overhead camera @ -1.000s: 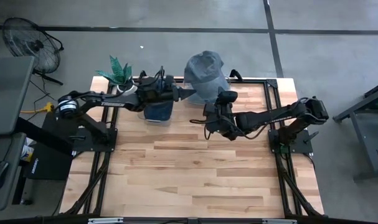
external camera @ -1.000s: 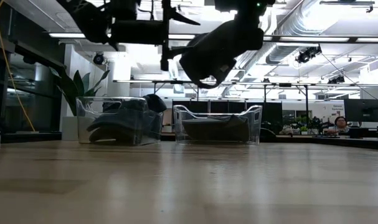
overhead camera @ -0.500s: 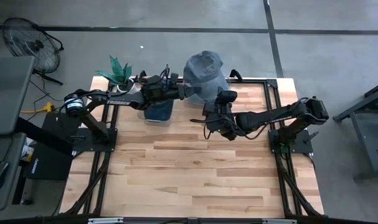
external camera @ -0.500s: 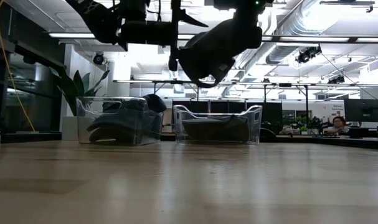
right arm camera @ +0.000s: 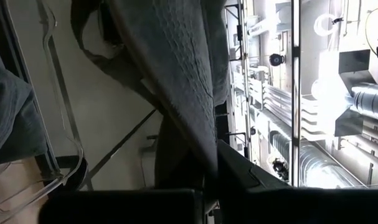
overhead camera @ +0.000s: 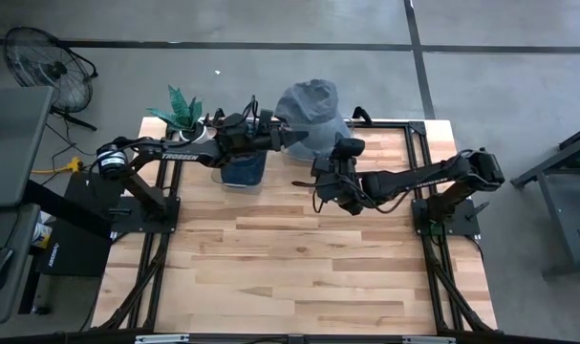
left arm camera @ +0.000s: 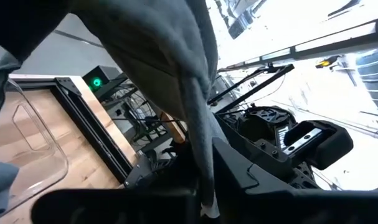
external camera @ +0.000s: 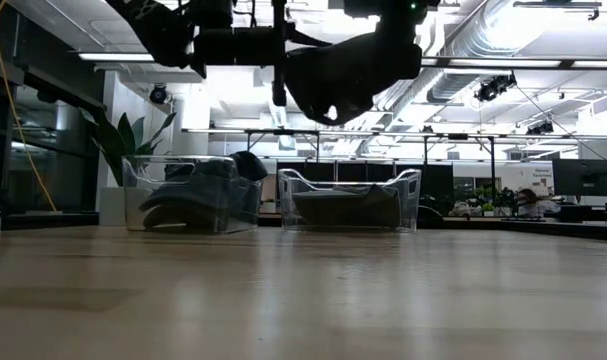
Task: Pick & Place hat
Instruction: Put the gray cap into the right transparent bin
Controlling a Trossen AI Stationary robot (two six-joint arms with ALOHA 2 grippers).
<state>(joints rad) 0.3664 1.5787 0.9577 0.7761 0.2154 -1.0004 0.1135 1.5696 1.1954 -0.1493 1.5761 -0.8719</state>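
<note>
A grey-blue hat point(overhead camera: 310, 108) hangs in the air over the table's far edge, held between both arms. In the low view the hat point(external camera: 345, 72) is a dark shape well above two clear bins. My left gripper point(overhead camera: 286, 139) reaches level from the table's left and is shut on the hat's left side. My right gripper point(overhead camera: 339, 153) comes level from the right and is shut on the hat's near right side. Both wrist views are filled by grey cloth running down between the fingers. My left gripper pinches a hanging edge of the hat's cloth point(left arm camera: 201, 163) between its two fingers, coming level from the table's left. The hat is lifted clear of the table and bins. How many layers it holds I cannot tell. My right gripper pinches a fold of the hat's ribbed cloth point(right arm camera: 206, 154) between its two fingers, coming level from the table's right. The cloth rises away from the fingers, and the hat is clear of everything below.
A clear bin point(external camera: 191, 193) with dark cloth items stands at the far left under my left arm, and a second clear bin point(external camera: 349, 200) stands beside it, below the hat. A potted plant point(overhead camera: 182, 110) sits at the far left corner. The wooden tabletop point(overhead camera: 299, 258) stretches toward the near edge.
My left gripper has moved toward the table's right to the hat and shut on its left edge. The hat's crown has shifted slightly left and toward the far edge. My right gripper has kept still, holding the hat.
</note>
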